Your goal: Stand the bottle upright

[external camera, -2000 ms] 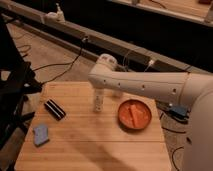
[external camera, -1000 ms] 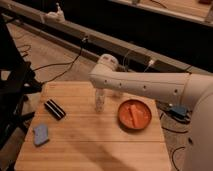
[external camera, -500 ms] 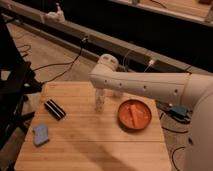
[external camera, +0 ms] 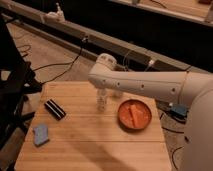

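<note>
A slim pale upright shape shows against the wooden table [external camera: 90,145], just left of the orange plate. My white arm [external camera: 150,85] reaches in from the right and bends down over the table. My gripper [external camera: 103,91] is at the top of the pale shape, mostly hidden under the arm's wrist. I cannot tell whether the shape is part of it or something else, or whether my gripper is touching anything.
An orange plate [external camera: 135,115] with an orange item on it lies right of my gripper. A black block [external camera: 55,109] lies at the left, and a blue sponge [external camera: 41,135] near the table's front left corner. Cables run across the floor behind the table.
</note>
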You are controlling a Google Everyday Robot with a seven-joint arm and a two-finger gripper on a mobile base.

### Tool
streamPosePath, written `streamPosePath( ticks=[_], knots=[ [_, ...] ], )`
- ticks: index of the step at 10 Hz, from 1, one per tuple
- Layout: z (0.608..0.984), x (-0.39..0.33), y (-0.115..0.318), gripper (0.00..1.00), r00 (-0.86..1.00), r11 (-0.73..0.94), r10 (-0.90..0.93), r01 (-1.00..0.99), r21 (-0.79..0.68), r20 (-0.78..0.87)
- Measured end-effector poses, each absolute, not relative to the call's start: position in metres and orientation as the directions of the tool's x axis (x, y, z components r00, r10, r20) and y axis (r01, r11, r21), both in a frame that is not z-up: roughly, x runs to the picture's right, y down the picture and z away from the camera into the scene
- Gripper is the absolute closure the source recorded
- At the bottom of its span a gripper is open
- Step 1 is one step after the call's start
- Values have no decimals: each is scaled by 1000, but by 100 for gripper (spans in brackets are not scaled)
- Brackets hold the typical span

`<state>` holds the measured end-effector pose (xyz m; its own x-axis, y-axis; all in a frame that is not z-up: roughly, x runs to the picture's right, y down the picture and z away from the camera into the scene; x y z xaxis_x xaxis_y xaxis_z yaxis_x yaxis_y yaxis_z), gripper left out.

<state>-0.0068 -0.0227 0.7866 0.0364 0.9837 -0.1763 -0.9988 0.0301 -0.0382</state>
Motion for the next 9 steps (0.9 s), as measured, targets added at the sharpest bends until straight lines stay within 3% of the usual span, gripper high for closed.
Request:
streamPosePath(
  ticks=[3, 9],
  knots=[
    [786, -10, -24, 22, 27, 20, 984, -999, -39, -178],
    [784, -38, -12, 20, -39, -105, 959, -969, -225, -280]
  ],
)
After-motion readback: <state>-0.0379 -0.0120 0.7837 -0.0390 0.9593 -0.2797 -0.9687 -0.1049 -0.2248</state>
